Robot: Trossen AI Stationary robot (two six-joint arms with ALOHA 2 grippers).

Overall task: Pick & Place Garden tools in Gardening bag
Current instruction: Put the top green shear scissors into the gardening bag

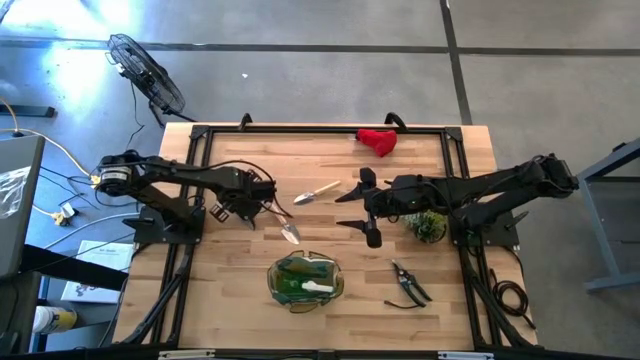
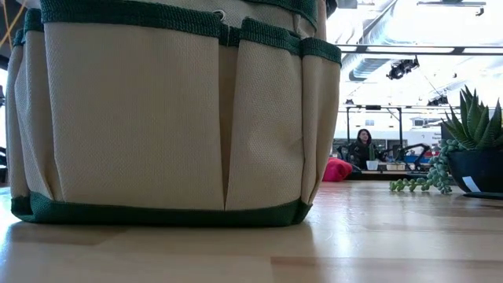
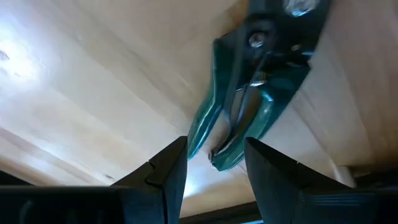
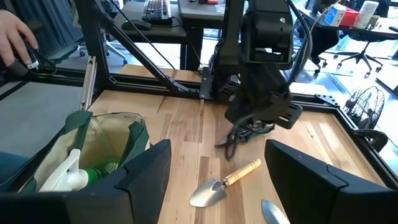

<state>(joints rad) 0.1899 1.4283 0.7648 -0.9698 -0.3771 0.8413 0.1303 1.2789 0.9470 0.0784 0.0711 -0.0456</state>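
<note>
Your left gripper (image 4: 257,116), jaws part open above green-handled shears (image 3: 239,118), is over the left part of the surface; right gripper (image 1: 368,210) has wide, empty jaws. The gardening bag (image 1: 305,281) stands near the wooden surface's (image 1: 230,290) front edge, open boards around it.

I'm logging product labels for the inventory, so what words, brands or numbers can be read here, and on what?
None can be read.
Gardening bag: plain fabric, no lettering showing.
Boxes and bottles on the desks beyond the table: too blurred to read.
White tag on the plant pot: too small to read.
</note>
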